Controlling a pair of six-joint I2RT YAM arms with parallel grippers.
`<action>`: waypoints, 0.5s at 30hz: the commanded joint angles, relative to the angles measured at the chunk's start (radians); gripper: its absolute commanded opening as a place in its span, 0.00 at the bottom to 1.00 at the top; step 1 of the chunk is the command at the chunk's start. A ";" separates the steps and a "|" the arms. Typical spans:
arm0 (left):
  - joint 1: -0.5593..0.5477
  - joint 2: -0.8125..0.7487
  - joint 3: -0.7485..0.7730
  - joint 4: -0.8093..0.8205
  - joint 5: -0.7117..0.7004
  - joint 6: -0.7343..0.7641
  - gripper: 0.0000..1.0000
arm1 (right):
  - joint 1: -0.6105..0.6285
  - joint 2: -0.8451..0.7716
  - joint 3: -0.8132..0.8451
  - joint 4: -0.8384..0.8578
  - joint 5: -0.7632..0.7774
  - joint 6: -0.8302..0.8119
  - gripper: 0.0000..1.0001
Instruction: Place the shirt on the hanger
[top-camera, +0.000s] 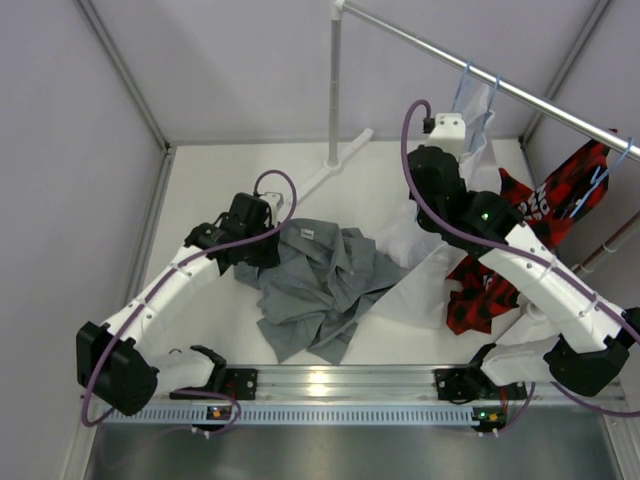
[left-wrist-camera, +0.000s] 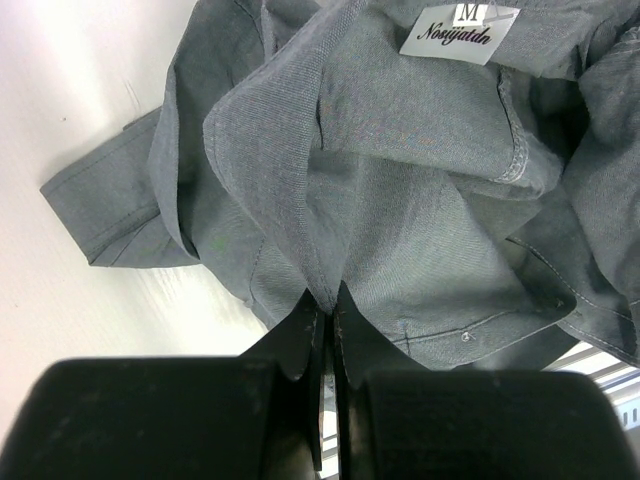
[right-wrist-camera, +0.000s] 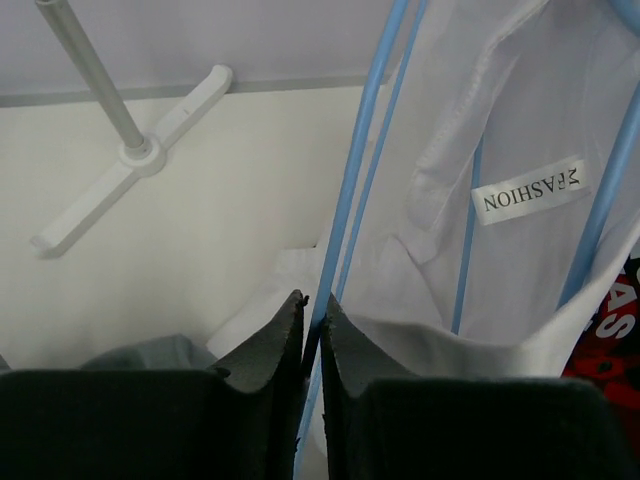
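left gripper pinched together on a fold at the grey shirt heap's left edge, right gripper clamped on the blue hanger bar beside the white shirt, table stretching left of the heap

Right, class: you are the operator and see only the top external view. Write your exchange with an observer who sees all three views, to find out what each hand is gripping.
Operator: I can't see the grip on the left from above. Is anything held?
Observer: Yes. The left wrist view shows the left hand shut on a fold of the grey shirt.
Operator: And on the right?
Observer: In the right wrist view the right hand is closed on a thin blue bar of the hanger, just beside the white shirt.
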 joint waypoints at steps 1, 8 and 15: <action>0.001 -0.033 -0.006 0.047 0.016 0.018 0.00 | -0.016 -0.034 0.002 0.070 0.025 0.024 0.09; 0.001 -0.034 -0.008 0.047 0.020 0.016 0.00 | -0.016 -0.052 0.002 0.101 0.010 0.007 0.00; 0.003 -0.039 -0.008 0.047 0.019 0.016 0.00 | -0.016 -0.081 -0.002 0.166 0.000 -0.030 0.00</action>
